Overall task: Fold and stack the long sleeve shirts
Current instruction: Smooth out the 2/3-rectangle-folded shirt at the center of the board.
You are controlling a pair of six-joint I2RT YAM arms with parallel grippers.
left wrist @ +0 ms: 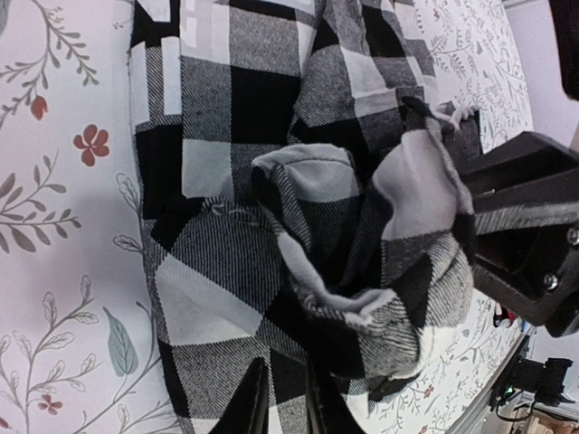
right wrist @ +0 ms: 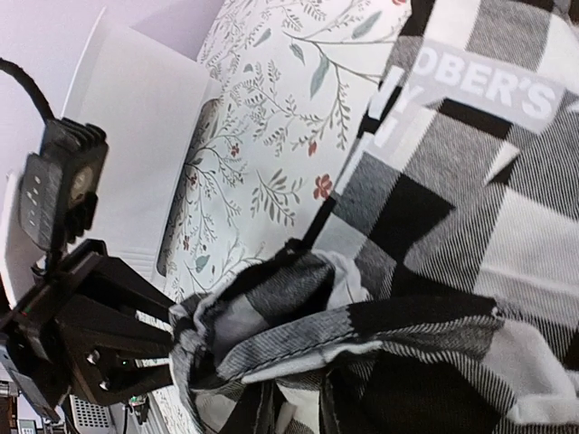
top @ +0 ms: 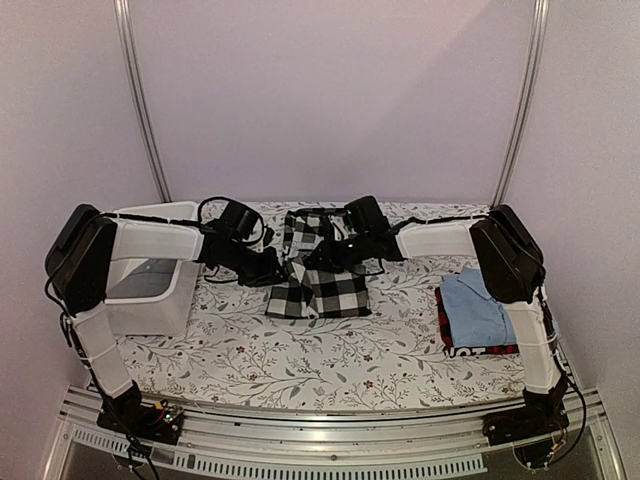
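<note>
Both end effectors (top: pixel 275 270) (top: pixel 318 262) pinch the checked shirt (top: pixel 335 292) between them.

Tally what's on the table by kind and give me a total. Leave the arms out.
Shirts: 3 (black-and-white checked shirt, light blue shirt, red-and-black shirt under the blue one)
Tubs: 1 (white tub)
Total: 4

The checked shirt (right wrist: pixel 452 226) bears white lettering reading "OBER'S".
</note>
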